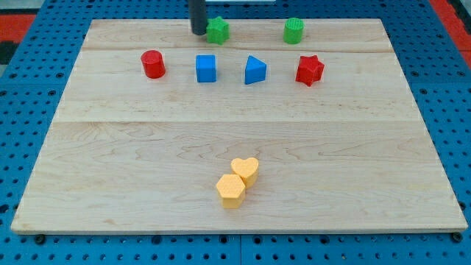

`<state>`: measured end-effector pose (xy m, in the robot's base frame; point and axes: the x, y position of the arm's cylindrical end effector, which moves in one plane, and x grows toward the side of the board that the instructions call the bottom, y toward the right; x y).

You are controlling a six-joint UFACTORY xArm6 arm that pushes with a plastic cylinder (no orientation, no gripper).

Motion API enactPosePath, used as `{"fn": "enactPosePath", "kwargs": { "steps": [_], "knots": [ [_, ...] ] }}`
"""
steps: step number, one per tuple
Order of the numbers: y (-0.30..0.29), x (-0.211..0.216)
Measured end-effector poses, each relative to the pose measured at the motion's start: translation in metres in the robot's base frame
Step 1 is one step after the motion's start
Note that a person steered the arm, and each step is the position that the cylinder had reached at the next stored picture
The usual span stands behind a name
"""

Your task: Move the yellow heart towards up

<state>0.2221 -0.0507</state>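
Note:
The yellow heart [246, 170] lies on the wooden board [132, 147] near the view's bottom centre. A yellow hexagon block [231, 191] touches it at its lower left. My tip [199, 32] is at the view's top, just left of a green star-shaped block [218, 30], far above the yellow heart. The rod comes down from the view's top edge.
A green cylinder [294, 30] stands at the top right. Below it runs a row: a red cylinder [153, 64], a blue cube [206, 68], a blue triangular block [255, 70] and a red star [310, 70]. Blue pegboard surrounds the board.

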Motion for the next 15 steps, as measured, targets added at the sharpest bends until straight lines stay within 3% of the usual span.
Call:
{"fn": "enactPosePath", "kwargs": {
  "steps": [1,3,4,5,6,7,9,10,11,12,14,15],
  "knots": [
    [0.027,0.003],
    [-0.149,-0.009],
    [-0.2,-0.009],
    [-0.251,0.018],
    [-0.242,0.079],
    [-0.195,0.156],
    [0.032,0.232],
    [0.11,0.283],
    [0.149,0.339],
    [0.088,0.36],
    [0.068,0.307],
    [0.005,0.298]
  ]
}}
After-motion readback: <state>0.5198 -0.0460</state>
